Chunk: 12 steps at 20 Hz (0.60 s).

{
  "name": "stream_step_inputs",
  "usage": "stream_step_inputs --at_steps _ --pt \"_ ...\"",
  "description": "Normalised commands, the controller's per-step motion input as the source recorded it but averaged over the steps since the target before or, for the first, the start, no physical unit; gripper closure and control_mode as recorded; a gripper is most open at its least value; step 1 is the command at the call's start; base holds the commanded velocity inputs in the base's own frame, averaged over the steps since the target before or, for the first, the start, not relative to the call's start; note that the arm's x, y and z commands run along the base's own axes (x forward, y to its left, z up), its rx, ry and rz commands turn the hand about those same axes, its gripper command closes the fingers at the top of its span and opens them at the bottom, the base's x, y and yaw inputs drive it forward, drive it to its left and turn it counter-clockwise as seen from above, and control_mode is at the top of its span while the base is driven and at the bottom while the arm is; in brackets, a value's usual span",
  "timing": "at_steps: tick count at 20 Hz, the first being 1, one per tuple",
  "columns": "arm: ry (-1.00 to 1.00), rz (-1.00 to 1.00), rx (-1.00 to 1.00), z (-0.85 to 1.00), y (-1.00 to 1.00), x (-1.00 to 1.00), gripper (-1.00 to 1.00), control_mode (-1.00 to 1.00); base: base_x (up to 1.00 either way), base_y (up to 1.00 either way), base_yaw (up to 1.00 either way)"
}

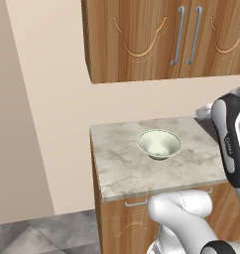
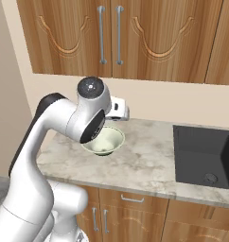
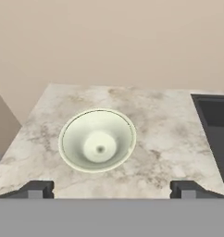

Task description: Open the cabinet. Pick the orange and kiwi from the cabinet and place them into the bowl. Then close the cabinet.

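Cabinet (image 2: pixel 111 35) is seen shut on the wall above the counter (image 3: pixel 164 139), both doors flush, silver bar handles (image 2: pixel 110 34) side by side at the centre seam. Bowl (image 3: pixel 97 140) is set upright on the marble top, nearer its left edge & well apart from the dark sink (image 2: pixel 206 153) at the right. Nothing is seen inside the bowl. Gripper (image 3: pixel 112 189) is held above the counter's front edge, fingers spread wide w/ nothing between them.

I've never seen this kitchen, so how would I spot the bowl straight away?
Find the brown wall cabinet with two long silver handles. On the marble counter below, left of the black sink, sits the bowl: pale greenish-white, flared, empty, nothing beside it.
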Motion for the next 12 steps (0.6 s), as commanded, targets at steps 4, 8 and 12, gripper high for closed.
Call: stream_step_inputs --at_steps 4,8,12 --pt "-0.13 -0.06 0.00 0.36 -0.08 0.18 -1.00 -1.00 0.00 0.00 0.00" --pt "-0.11 -0.07 0.00 0.43 -0.09 0.24 -1.00 -1.00 0.00 0.00 0.00" --pt "-0.06 -0.07 0.00 0.48 -0.11 0.15 -1.00 -1.00 0.00 0.00 0.00"
